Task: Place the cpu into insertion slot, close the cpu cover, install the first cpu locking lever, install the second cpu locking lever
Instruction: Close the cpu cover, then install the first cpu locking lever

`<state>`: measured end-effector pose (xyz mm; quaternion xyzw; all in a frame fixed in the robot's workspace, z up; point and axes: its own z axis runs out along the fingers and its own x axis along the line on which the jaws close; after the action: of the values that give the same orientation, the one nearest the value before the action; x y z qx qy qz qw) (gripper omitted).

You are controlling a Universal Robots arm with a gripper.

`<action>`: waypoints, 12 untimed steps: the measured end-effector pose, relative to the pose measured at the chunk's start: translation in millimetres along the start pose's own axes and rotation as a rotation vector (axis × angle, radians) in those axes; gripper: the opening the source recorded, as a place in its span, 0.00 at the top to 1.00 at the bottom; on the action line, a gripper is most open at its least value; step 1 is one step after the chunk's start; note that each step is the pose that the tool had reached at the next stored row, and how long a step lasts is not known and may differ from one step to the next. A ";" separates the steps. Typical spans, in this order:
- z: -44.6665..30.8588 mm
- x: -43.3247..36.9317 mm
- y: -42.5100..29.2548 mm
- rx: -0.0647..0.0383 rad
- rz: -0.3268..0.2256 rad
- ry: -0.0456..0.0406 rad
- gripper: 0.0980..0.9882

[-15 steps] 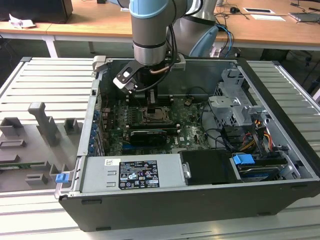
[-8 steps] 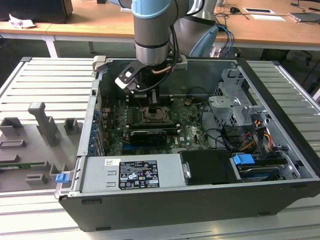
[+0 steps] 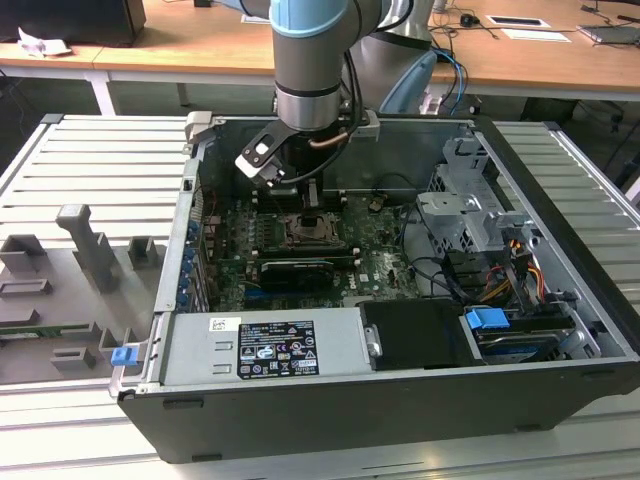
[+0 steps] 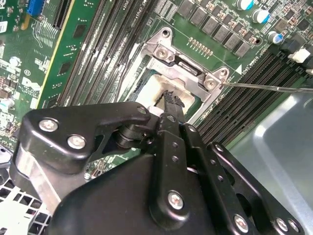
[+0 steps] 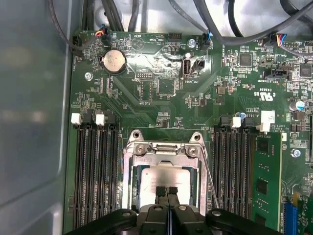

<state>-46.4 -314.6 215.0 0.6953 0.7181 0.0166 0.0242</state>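
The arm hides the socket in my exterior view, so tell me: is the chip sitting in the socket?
Observer: Yes. In the first wrist view the pale silver square cpu lies flat inside the square metal-rimmed insertion slot.
Operator: Is any locking lever down?
Observer: In the second wrist view one thin wire lever juts away from the slot's corner, across the long black memory slots.
Operator: And the tool?
Observer: The black tool hangs over the chip's face with its fingers together; whether it touches, I cannot tell.
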 end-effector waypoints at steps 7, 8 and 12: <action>-3.9 -0.1 3.7 0.001 0.000 0.0000 0.99; -5.4 -0.2 3.8 0.001 0.000 0.0001 0.99; -9.0 -0.2 4.0 0.001 0.000 0.0003 0.99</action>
<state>-43.0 -314.5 224.2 0.6953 0.7182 0.0165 0.0239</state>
